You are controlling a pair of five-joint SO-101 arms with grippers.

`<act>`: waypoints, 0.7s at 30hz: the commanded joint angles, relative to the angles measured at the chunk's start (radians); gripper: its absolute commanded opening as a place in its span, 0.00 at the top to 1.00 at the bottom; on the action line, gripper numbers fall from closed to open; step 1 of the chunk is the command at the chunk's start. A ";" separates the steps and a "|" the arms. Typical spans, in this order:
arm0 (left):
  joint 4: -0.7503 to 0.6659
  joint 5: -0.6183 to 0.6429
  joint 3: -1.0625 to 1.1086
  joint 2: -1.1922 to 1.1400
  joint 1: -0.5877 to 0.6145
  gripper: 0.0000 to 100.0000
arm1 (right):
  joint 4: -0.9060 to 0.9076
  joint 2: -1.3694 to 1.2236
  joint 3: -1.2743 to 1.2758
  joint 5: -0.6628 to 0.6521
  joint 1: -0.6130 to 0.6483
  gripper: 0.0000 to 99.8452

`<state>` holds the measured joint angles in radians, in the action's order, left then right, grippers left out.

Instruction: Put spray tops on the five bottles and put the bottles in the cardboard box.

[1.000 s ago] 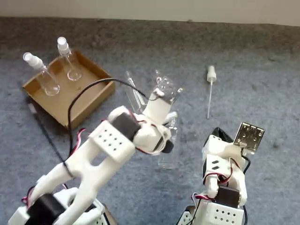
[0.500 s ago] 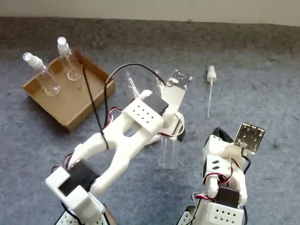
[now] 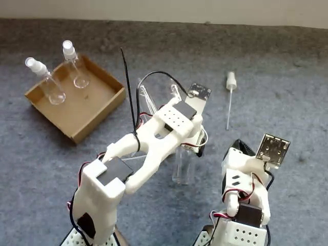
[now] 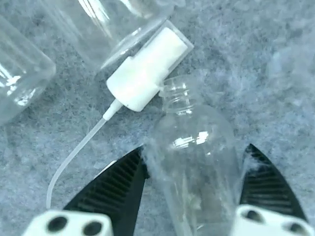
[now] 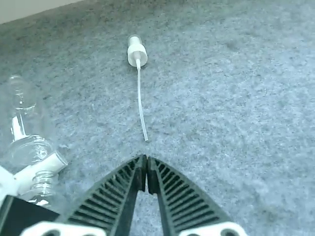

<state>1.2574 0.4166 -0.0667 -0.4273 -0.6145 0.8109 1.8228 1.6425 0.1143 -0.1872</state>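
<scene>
Your left gripper (image 4: 195, 150) has swung in over the middle of the table (image 3: 287, 61) and now straddles an uncapped bottle (image 4: 192, 191), jaws apart, so a grasp looks imminent. A spray top (image 4: 145, 73) lies just beside its neck. Your right gripper (image 5: 146, 172), pressed together, sits between three and four o'clock.

Grey table covering (image 3: 287, 61): cloth, felt-like, matt, with a rough, fuzzy nap.
Shallow brown cardboard box (image 3: 100, 117): paperboard, matt and dull, with plain uncoated walls.
Clear round bottle (image 4: 197, 196): transparent plastic, glossy and smooth, with bright highlights and a moulded threaded neck.
White spray top (image 4: 147, 73): opaque plastic, smooth, with a soft sheen; its thin dip tube is translucent.
White arm shells (image 3: 154, 146): hard plastic, matt.
Left gripper (image 4: 196, 150) and right gripper (image 5: 146, 160): black plastic fingers, matt, with ribbed inner faces.
Black cable (image 3: 128, 87): smooth sheath, slightly glossy.
</scene>
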 commanded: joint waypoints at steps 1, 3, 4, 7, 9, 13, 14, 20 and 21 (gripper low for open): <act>-0.008 0.009 -0.048 -0.007 -0.002 0.75 | -0.002 0.010 -0.008 -0.009 -0.007 0.99; -0.008 0.009 -0.048 -0.008 -0.002 0.75 | -0.002 0.010 -0.008 -0.009 -0.005 0.99; -0.008 0.009 -0.047 -0.008 -0.002 0.75 | -0.002 0.010 -0.008 -0.009 -0.005 0.99; -0.008 0.009 -0.042 -0.008 -0.002 0.75 | -0.002 0.010 -0.008 -0.009 -0.005 0.99; -0.006 0.009 -0.041 -0.012 -0.002 0.75 | -0.002 0.010 -0.008 -0.009 -0.005 0.99; 0.048 0.009 -0.045 -0.012 -0.004 0.75 | -0.002 0.010 -0.008 -0.009 -0.005 0.99; 0.060 0.009 -0.047 -0.012 -0.004 0.75 | -0.002 0.010 -0.008 -0.009 -0.005 0.99; 0.071 0.009 -0.041 -0.013 -0.002 0.75 | -0.002 0.010 -0.008 -0.009 -0.005 0.99; 0.071 0.009 -0.041 -0.013 -0.004 0.75 | -0.002 0.010 -0.008 -0.009 -0.005 0.99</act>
<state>1.3096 0.4166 -0.0790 -0.4427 -0.6176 0.8109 1.8228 1.6425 0.1143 -0.1872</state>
